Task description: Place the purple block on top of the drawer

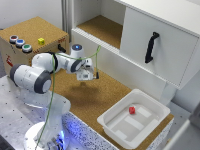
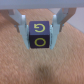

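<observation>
Right, the claw [image 2: 41, 26] has the purple block [image 2: 40, 35] clamped between its fingers, yellow letters facing the wrist camera, and it hangs clear above the cork table [image 1: 100, 97], with its shadow on the cork under it. Judging from that, this is the carry leg: block lifted, drawer [image 1: 30, 42] not yet reached. The drawer sits off to one side of the claw, toward the exterior view's left, and its top looks about level with the claw or slightly above. So gain a little height first, then travel across. Watch the landing zone: a small yellow block [image 1: 41, 41] already sits on the cork top and the three buttons [image 1: 20, 43] line the near edge. Aim for bare cork between them, lower until the block touches, and only then let the fingers part.
</observation>
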You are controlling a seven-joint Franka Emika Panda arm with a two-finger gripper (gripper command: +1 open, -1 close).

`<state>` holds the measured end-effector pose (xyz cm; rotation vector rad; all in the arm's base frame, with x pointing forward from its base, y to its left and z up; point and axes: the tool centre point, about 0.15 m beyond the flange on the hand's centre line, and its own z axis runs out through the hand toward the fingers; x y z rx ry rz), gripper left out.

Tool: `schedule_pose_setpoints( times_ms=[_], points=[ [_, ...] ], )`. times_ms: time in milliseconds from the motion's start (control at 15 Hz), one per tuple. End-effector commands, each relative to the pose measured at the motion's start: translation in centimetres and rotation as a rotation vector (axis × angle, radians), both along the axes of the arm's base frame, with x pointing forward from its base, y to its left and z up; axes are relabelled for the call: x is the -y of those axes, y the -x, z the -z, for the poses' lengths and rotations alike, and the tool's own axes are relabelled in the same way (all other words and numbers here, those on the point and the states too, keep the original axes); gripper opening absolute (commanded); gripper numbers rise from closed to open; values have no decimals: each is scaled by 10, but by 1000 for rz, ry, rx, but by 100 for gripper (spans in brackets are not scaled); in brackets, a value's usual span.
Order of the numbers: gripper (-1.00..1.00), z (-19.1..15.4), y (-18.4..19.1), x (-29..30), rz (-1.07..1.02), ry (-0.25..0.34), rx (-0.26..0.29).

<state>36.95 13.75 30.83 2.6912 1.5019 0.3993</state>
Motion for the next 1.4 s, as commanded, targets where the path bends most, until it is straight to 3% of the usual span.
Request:
schedule_pose_setpoints(
  times_ms=[0,333,667,800,933,1067,1333],
  points=[
    [-100,-68,-47,-89,-275,139,-79],
    [-100,-132,-63,-164,-563,132,15],
    [-100,-171,-58,-225,-739,95,84],
    [-100,-182,-51,-245,-825,80,76],
    [-100,-186,-41,-263,-907,76,33],
    [-100,-178,-29,-281,-956,94,-5],
    [-100,-157,-22,-305,-937,74,-77]
  ],
)
